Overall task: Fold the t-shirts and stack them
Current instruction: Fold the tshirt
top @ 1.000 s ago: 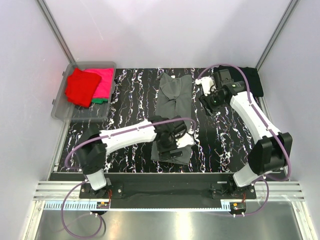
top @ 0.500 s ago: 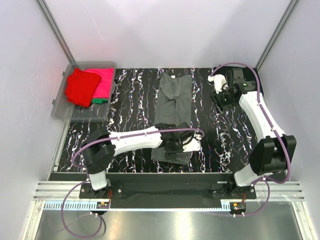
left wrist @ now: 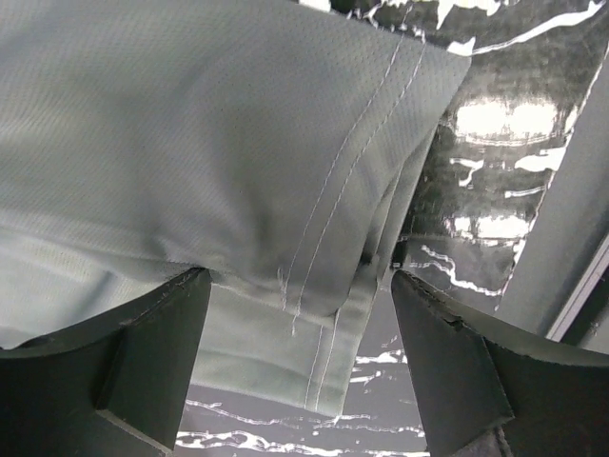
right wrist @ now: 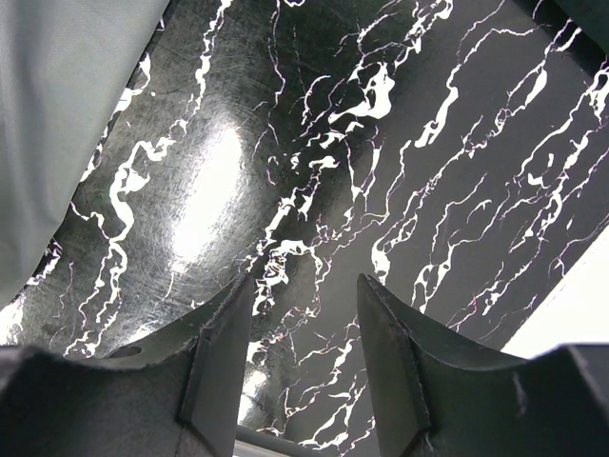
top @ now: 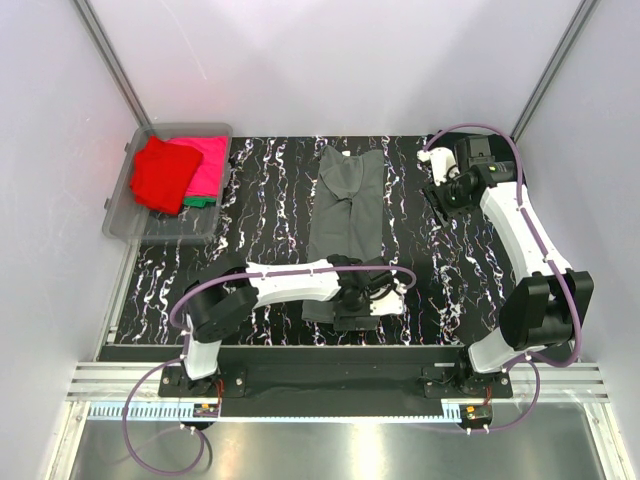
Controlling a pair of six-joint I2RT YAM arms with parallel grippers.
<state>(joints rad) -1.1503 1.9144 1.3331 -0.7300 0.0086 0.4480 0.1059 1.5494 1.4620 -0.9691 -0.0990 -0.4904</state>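
A dark grey t-shirt (top: 345, 205) lies folded into a long strip down the middle of the table. My left gripper (top: 366, 300) is at its near end. In the left wrist view the fingers (left wrist: 143, 367) stand wide apart, and the shirt's stitched hem and layered corner (left wrist: 314, 248) lie between them. My right gripper (top: 446, 192) is open and empty over bare table (right wrist: 314, 143) at the back right. An edge of the grey shirt (right wrist: 57, 114) shows in its view. A black t-shirt (top: 512, 152) lies behind the right arm, mostly hidden.
A clear plastic bin (top: 122, 218) stands at the back left and holds a red shirt (top: 160, 175), a pink shirt (top: 207, 165) and a bit of green shirt (top: 200, 201). White walls close in the black marbled table (top: 260, 190).
My left gripper has moved nearer and to the right, down to the grey shirt's near end. My right gripper drew back to the right early on and has since slowed almost to a stop.
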